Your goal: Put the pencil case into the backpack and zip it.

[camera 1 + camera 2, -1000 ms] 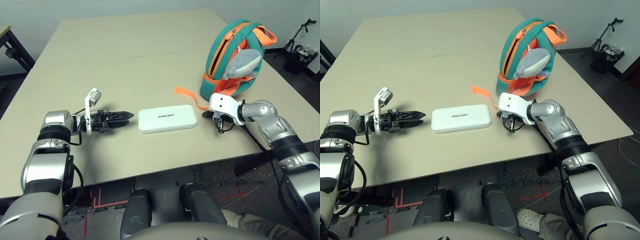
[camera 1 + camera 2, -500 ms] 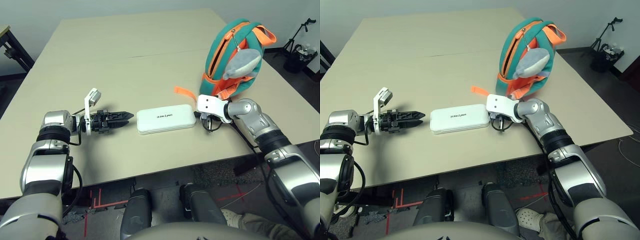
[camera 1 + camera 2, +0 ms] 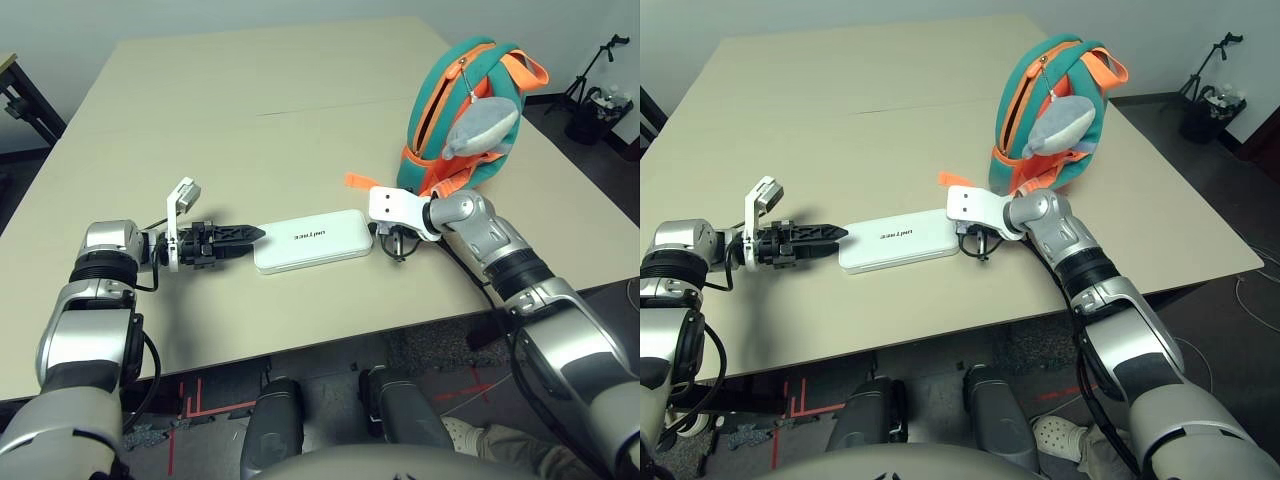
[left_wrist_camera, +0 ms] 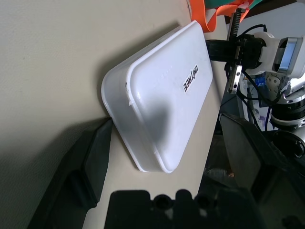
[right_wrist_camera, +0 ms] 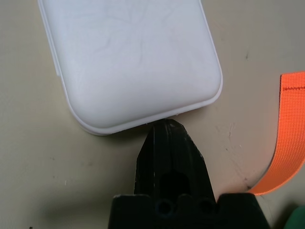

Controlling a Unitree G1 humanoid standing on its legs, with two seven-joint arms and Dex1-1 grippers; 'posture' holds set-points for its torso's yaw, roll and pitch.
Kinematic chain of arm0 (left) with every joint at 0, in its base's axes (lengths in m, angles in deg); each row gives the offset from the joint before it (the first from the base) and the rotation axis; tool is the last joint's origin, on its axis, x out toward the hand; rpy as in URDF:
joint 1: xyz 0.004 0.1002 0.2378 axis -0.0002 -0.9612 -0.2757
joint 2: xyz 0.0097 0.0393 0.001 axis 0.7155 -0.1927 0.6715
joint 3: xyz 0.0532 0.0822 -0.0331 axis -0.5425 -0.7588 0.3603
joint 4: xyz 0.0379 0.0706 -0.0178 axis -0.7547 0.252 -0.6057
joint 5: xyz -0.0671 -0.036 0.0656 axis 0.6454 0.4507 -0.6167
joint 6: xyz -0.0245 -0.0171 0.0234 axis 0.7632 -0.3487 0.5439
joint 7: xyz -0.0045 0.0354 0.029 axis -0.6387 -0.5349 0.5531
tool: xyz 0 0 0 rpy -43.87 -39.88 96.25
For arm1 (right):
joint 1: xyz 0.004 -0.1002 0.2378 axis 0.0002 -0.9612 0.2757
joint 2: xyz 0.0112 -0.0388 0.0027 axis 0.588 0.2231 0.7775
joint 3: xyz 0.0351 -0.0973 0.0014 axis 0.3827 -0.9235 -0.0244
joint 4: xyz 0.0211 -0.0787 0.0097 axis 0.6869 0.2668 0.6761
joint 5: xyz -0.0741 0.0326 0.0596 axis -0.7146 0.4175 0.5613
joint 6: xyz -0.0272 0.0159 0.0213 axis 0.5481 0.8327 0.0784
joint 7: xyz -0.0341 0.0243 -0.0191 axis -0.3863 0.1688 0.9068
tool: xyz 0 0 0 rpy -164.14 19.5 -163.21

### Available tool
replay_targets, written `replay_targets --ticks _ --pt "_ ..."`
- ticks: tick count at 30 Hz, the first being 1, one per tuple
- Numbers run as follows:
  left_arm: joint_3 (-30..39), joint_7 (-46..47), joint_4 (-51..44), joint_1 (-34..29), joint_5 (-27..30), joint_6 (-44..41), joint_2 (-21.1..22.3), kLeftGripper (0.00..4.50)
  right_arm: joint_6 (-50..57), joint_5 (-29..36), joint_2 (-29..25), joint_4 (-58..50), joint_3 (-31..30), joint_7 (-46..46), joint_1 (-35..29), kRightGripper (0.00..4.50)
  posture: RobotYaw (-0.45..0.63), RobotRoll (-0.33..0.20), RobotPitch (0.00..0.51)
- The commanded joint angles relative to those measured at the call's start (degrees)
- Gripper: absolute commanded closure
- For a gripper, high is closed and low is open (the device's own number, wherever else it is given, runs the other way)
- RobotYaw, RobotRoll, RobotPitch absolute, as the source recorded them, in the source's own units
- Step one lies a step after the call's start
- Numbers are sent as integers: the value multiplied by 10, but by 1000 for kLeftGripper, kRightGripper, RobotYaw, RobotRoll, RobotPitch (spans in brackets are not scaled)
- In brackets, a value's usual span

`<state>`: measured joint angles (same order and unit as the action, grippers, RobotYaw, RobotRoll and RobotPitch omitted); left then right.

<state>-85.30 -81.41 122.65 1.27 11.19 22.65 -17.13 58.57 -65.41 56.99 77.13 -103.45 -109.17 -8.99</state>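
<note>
Case (image 3: 313, 240) flat on counter (image 3: 250, 130). Right tool (image 5: 167, 138) fingers together, tip touching case's end. Left tool (image 3: 250, 236) fingers apart at opposite end. Backpack (image 3: 455, 110) upright behind.

1. A wide beige table (image 3: 250, 90) carried everything; a thin seam ran across its top from side to side.
2. The pencil case (image 3: 312, 240), flat and white with small dark lettering on its face, lay on the table near the front edge, its long sides running roughly left to right.
3. The backpack (image 3: 440, 125), teal with orange trim, stood upright on the table's right part, behind and to the right of the pencil case.
4. A grey plush shark charm (image 3: 483, 128) hung against the backpack's front.
5. An orange strap (image 3: 358, 182) from the backpack trailed flat on the tabletop, its end near the pencil case's far right corner.
</note>
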Motion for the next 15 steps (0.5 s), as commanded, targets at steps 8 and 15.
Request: replay_targets --ticks 8,15 --pt "-33 -13 -1 -1 -9 -33 3 0 -25 3 -33 -7 -8 -37 3 4483 -52 0 90" --pt "-46 -23 -7 -1 -10 -43 12 0 -29 6 -67 -3 -1 -43 -3 4483 -48 0 89"
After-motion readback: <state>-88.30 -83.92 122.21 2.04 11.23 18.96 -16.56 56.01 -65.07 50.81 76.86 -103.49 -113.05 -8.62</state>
